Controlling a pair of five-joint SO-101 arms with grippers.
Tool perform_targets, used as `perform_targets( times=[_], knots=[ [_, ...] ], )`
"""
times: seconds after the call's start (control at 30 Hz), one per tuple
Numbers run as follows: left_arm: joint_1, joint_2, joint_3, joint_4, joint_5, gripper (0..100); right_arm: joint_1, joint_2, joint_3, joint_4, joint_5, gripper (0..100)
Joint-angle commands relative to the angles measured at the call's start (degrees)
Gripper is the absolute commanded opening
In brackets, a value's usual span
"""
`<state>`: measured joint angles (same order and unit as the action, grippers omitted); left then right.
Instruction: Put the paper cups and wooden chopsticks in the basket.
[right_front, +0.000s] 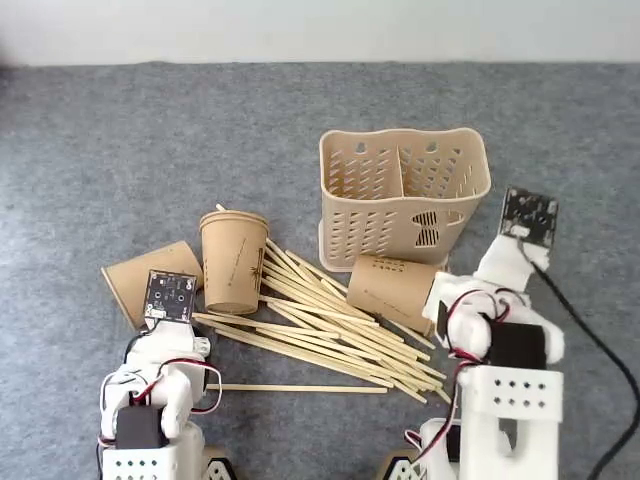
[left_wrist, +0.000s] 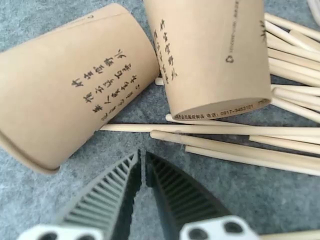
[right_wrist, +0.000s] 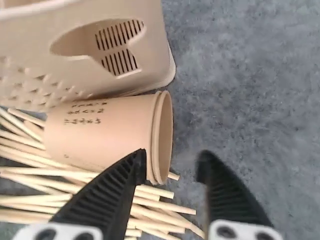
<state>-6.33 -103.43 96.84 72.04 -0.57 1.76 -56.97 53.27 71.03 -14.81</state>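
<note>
1. Basket (right_front: 372, 228): stands upright in the upper right centre of the high view on the grey table cover (right_front: 140, 140). An inner wall splits it into two compartments.
2. Cups: four paper cups lie outside the basket.
   - The left cup (right_front: 150, 283) lies on its side at the left of the frame.
   - The middle cup (right_front: 234, 262) lies on its side just right of the left cup, at the edge of the chopstick pile.
   - The right two cups, nested together, lie on their sides below the basket, close to its wall.
3. Chopsticks (right_front: 330, 325): a loose pile lies across the centre, between the middle and right cups. A single stick (right_front: 300, 388) lies apart below the pile.
4. Left gripper (left_wrist: 143, 162): fingers pressed together, holding nothing, just short of the left cup.
5. Right gripper (right_wrist: 173, 156): fingers about half open, holding nothing. One finger sits beside the rims of the right cups.
</note>
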Motion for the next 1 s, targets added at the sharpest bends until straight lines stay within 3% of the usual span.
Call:
perform_targets(
  times=[0.0, 0.17, 0.57, 0.73, 0.83, 0.97],
  knots=[
    [-0.26, -0.70, -0.31, 0.18, -0.62, 1, -0.22, 0.31, 7.47, -9.63, -0.97, 28.5],
    [-0.26, -0.70, -0.31, 0.18, -0.62, 1, -2.15, 0.31, 14.24, -17.80, -1.05, 26.1],
    [-0.26, -0.70, -0.31, 0.18, -0.62, 1, -14.81, 0.31, 14.77, -18.59, -1.32, 14.7],
    [-0.26, -0.70, -0.31, 0.18, -0.62, 1, -14.64, 0.31, 15.03, -21.05, -1.14, 10.0],
    [-0.26, -0.70, -0.31, 0.18, -0.62, 1, -14.64, 0.31, 14.77, -20.79, -0.79, 0.6],
    [-0.26, -0.70, -0.31, 0.18, -0.62, 1, -14.55, -1.54, 14.15, -19.65, -0.79, 0.5]
  ],
)
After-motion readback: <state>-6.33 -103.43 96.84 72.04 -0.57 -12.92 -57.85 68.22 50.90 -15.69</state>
